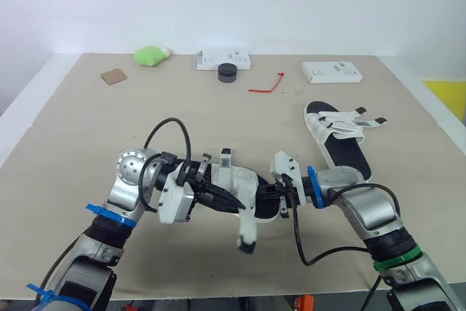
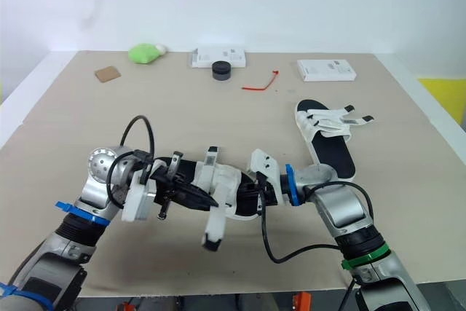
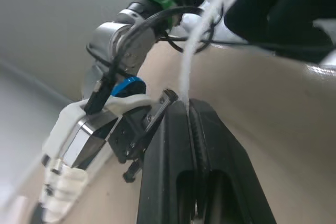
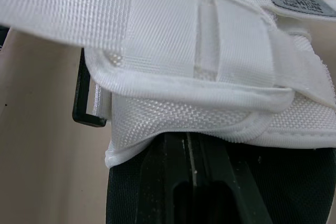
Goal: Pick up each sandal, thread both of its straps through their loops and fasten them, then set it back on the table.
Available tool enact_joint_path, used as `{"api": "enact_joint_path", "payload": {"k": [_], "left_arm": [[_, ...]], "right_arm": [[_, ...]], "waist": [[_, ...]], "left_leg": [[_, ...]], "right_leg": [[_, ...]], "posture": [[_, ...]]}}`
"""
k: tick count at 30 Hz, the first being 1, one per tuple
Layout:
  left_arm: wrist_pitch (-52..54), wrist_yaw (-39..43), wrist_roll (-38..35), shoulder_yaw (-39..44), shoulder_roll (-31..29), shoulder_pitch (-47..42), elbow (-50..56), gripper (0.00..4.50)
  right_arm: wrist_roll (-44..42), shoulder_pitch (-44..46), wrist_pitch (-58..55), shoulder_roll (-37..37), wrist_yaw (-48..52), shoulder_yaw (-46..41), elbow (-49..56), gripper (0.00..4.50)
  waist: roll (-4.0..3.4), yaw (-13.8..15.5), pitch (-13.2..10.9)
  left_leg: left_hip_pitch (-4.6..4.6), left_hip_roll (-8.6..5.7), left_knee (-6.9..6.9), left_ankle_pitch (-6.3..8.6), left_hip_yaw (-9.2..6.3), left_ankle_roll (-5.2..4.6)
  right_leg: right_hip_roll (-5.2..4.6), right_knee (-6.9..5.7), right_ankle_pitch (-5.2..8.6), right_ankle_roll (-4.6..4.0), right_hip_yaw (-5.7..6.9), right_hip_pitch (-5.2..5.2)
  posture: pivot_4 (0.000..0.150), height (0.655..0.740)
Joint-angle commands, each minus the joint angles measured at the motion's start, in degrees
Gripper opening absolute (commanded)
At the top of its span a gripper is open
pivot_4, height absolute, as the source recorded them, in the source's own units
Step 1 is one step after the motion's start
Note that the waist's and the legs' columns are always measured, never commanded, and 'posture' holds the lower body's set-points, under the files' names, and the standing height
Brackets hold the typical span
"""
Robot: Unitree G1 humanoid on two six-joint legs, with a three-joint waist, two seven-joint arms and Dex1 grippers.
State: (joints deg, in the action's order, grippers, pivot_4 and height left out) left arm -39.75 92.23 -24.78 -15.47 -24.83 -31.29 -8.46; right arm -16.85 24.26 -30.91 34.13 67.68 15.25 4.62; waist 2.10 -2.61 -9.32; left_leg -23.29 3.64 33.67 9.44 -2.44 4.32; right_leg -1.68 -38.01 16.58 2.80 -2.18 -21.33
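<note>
So the left gripper (image 1: 230, 201) is clamping its fingers tight on a white strap (image 3: 185, 72), and the right gripper (image 1: 272, 196) is pinching shut on the sandal (image 1: 244, 182) itself. Together they're holding it on the near part of the table (image 1: 87, 129). A loose strap end (image 1: 248, 234) is dangling at its near side. The second sandal (image 1: 344, 149) is lying flat on the table farther back on the right, its straps splaying open sideways.
</note>
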Motion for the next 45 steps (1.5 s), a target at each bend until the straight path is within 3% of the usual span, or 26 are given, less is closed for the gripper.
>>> {"api": "enact_joint_path", "payload": {"k": [1, 5, 8, 11, 14, 16, 18, 21, 26, 34, 41, 45], "left_arm": [[-0.4, 0.3, -2.9, 0.1, 0.2, -1.2, -0.5, 0.79], [1.2, -0.8, -2.7, 1.1, 0.2, -0.7, -1.1, 2.76], [6.9, -1.6, -3.3, 1.0, -1.8, 0.8, 0.7, 3.78], [14.5, -2.1, -4.2, 1.2, -5.0, 2.7, 3.4, 3.78], [33.3, -7.6, -8.9, 2.8, -11.5, 6.7, 10.2, 3.78], [51.9, -13.6, -14.1, 2.5, -16.5, 7.7, 15.3, 3.78], [73.9, -18.7, -25.0, 1.6, -21.6, 8.2, 20.4, 3.78], [92.8, -23.8, -35.4, 1.8, -25.0, 9.1, 24.4, 3.78], [102.8, -30.0, -33.0, -0.8, -24.8, 12.2, 27.2, 3.78], [108.4, -43.6, -29.8, 0.5, -8.9, 7.6, 18.9, 3.78], [113.0, -45.7, -30.1, 1.6, -3.2, 3.4, 15.8, 3.78], [117.3, -46.0, -32.5, 3.6, -1.1, 0.6, 14.9, 2.49]], "right_arm": [[2.1, -2.4, -2.5, 0.2, -0.6, 3.9, -2.7, 0.0], [2.0, -2.4, -2.5, 0.1, -0.6, 4.0, -2.9, 0.0], [2.0, -2.3, -2.5, 0.2, -0.5, 4.0, -2.8, 0.0], [2.0, -2.3, -2.6, 0.3, -0.5, 3.9, -2.8, 0.0], [2.0, -2.3, -2.5, 0.5, -0.3, 4.0, -2.9, 0.0], [2.0, -2.3, -2.5, 0.5, -0.2, 4.0, -2.9, 0.0], [2.1, -2.3, -2.4, 0.4, -0.2, 4.3, -2.9, 0.0], [2.0, -2.0, -2.6, 0.2, -0.2, 4.5, -2.8, 0.0], [2.0, -2.1, -2.8, 0.3, -0.2, 4.5, -2.6, 0.0], [1.5, -3.2, -3.5, 0.8, -0.5, 4.4, -1.0, 0.0], [1.4, -3.8, -3.8, 1.0, -0.9, 4.2, -0.3, 0.0], [1.4, -4.0, -4.1, 1.1, -1.2, 4.0, 0.0, 0.0]], "waist": [[0.0, 0.0, 0.0], [0.0, 0.0, 0.0], [-0.01, 0.0, 0.0], [-0.01, -0.1, 0.0], [-0.04, -0.2, 0.0], [0.02, -0.1, -0.1], [0.02, -0.1, -0.1], [0.0, -0.1, -0.1], [0.0, -0.1, -0.1], [0.07, 0.1, 0.0], [0.02, 0.1, 0.0], [0.02, 0.1, 0.0]], "left_leg": [[0.0, 0.01, 0.0, 0.0, 0.0, -0.01], [0.0, 0.01, 0.02, 0.0, -0.01, -0.01], [0.0, 0.03, 0.02, 0.0, -0.01, -0.01], [0.0, 0.08, 0.02, 0.02, -0.03, -0.04], [0.01, 0.16, 0.01, 0.06, -0.01, -0.09], [0.03, 0.19, 0.01, 0.09, -0.02, -0.16], [0.03, 0.23, 0.01, 0.1, -0.08, -0.16], [0.04, 0.22, 0.01, 0.1, -0.05, -0.16], [0.04, 0.23, -0.01, 0.13, -0.06, -0.15], [0.05, 0.19, 0.06, 0.12, -0.08, -0.15], [0.05, 0.16, 0.04, 0.19, -0.07, -0.13], [0.04, 0.09, 0.07, 0.18, -0.09, -0.11]], "right_leg": [[0.0, 0.0, 0.0, 0.0, 0.0, 0.0], [0.04, 0.0, 0.0, 0.01, -0.01, 0.01], [0.07, 0.0, 0.0, 0.01, -0.02, 0.01], [0.15, 0.0, 0.01, -0.01, -0.06, 0.0], [0.21, -0.01, 0.03, -0.05, -0.11, -0.02], [0.23, -0.04, 0.07, -0.11, -0.1, -0.02], [0.28, -0.07, 0.09, -0.15, -0.08, -0.03], [0.26, -0.07, 0.23, -0.35, -0.13, -0.01], [0.32, -0.07, 0.2, -0.27, -0.13, -0.06], [0.34, -0.08, 0.28, -0.41, -0.18, 0.0], [0.37, -0.08, 0.2, -0.23, -0.25, 0.02], [0.35, -0.08, 0.17, -0.17, -0.32, 0.04]], "posture": [[0.15, 0.74], [0.15, 0.74], [0.15, 0.74], [0.15, 0.74], [0.15, 0.74], [0.15, 0.74], [0.15, 0.74], [0.15, 0.74], [0.15, 0.74], [0.15, 0.74], [0.15, 0.74], [0.15, 0.74]]}}
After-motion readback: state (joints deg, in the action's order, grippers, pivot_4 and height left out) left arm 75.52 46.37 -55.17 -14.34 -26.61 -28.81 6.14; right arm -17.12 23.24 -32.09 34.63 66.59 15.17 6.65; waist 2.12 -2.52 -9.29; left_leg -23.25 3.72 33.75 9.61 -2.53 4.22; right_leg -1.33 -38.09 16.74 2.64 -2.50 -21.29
